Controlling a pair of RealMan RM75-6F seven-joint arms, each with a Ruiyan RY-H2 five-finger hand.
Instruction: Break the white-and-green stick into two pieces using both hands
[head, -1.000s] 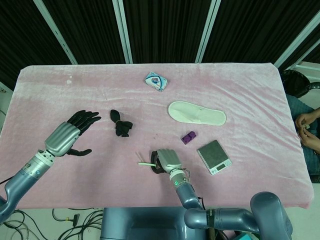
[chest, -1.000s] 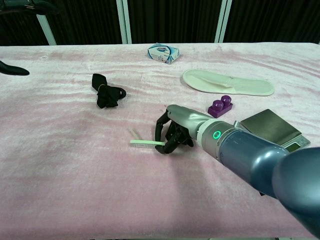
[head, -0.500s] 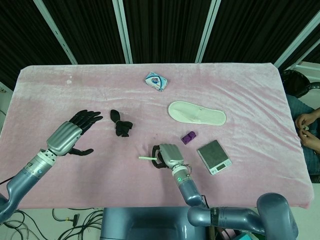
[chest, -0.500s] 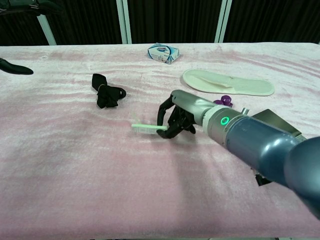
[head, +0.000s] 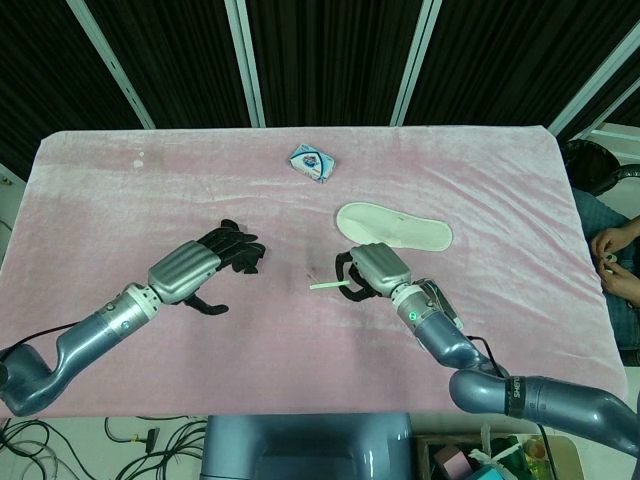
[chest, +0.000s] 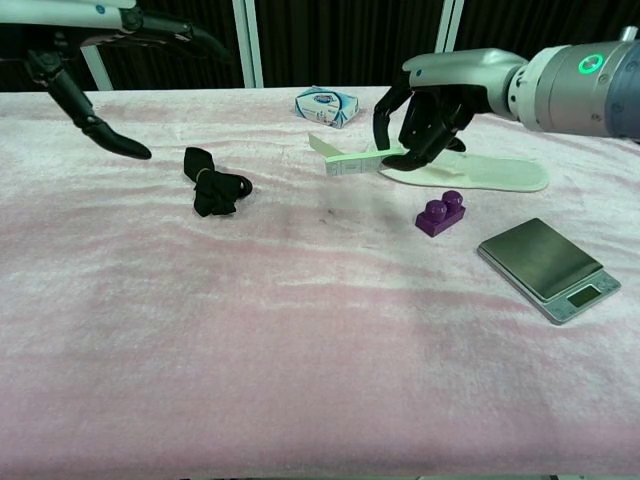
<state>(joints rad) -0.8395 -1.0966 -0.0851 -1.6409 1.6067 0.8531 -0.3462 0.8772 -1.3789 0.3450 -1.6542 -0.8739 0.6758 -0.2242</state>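
The white-and-green stick (head: 326, 286) (chest: 350, 160) is lifted off the pink cloth, pinched at its right end by my right hand (head: 372, 272) (chest: 432, 115). Its free end points left. My left hand (head: 196, 270) (chest: 100, 60) hovers to the left of the stick with fingers spread and nothing in it, a good gap away from the stick's free end. In the chest view the fingers and a strip of the silver back of the left hand show near the top left corner.
A black strap bundle (head: 243, 255) (chest: 214, 187) lies just beyond my left hand. A white slipper (head: 393, 226) (chest: 470, 166), a purple block (chest: 441, 213), a silver scale (chest: 547, 266) and a blue-white packet (head: 312, 162) (chest: 328, 105) rest on the pink table (head: 120, 200).
My right hand has risen off the table with the stick and moved right and away from me. My left hand has swung in toward the middle, closer to the stick.
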